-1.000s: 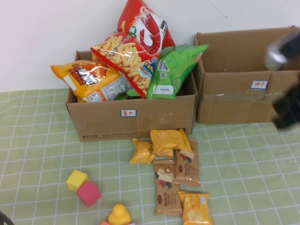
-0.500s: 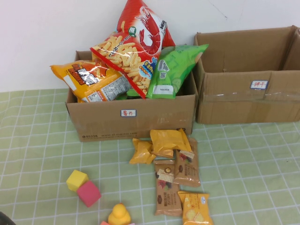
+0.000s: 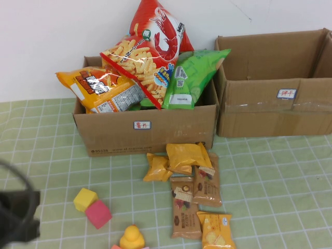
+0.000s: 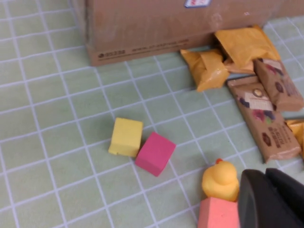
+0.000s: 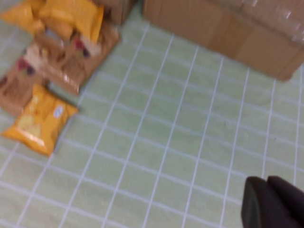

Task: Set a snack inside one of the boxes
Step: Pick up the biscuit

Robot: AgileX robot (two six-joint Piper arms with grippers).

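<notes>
Left gripper [image 4: 273,199], jaws pressed together and empty, has entered near the toy blocks [image 3: 92,207]; right gripper [image 5: 273,204], also closed, has left the boxes [image 3: 145,129].

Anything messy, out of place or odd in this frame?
Left box is overstuffed, chip bags jutting above its rim, while the right box looks empty. Toy blocks and a rubber duck sit among snacks. Left gripper and right gripper are shut, holding nothing.
</notes>
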